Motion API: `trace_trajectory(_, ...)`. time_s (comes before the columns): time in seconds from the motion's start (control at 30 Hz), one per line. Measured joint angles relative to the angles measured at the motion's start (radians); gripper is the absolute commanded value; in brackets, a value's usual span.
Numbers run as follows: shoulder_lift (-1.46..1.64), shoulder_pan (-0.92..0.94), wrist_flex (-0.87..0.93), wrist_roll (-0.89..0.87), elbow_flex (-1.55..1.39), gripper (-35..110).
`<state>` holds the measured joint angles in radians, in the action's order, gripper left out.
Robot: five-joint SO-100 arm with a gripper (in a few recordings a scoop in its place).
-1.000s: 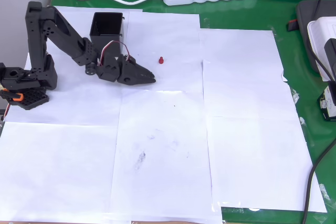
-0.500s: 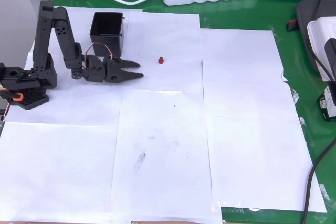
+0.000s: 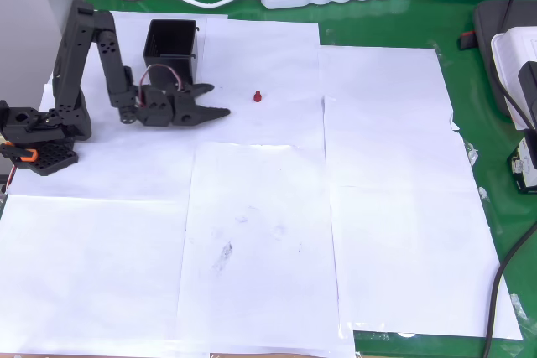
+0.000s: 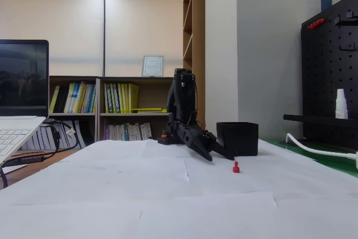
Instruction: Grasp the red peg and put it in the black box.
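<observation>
peg: the red peg (image 3: pixel 258 95) upright on papered counter (image 3: pixel 377 165), free, at 3 o'clock from claw
claw: the claw (image 3: pixel 220 100) spread, empty, low, aimed toward peg for approach
box: the black box (image 3: pixel 171 48) at 11 o'clock of claw, open-topped, ready for drop

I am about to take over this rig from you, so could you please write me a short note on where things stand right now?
Claw: open, holding nothing, low over the white paper.
Red peg: standing on the paper, just right of the claw tips in the overhead view, untouched.
Black box: beside the arm, above the claw in the overhead view; no peg seen inside.
Done: nothing yet.
Left: reach the peg, grip it, carry it to the box, drop it in.
</observation>
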<state>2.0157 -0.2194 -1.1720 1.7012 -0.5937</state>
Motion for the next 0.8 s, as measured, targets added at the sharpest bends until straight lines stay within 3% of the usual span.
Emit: trace_trajectory(0.8, 0.164, 0.037, 0.117, -0.002, -0.345, 37)
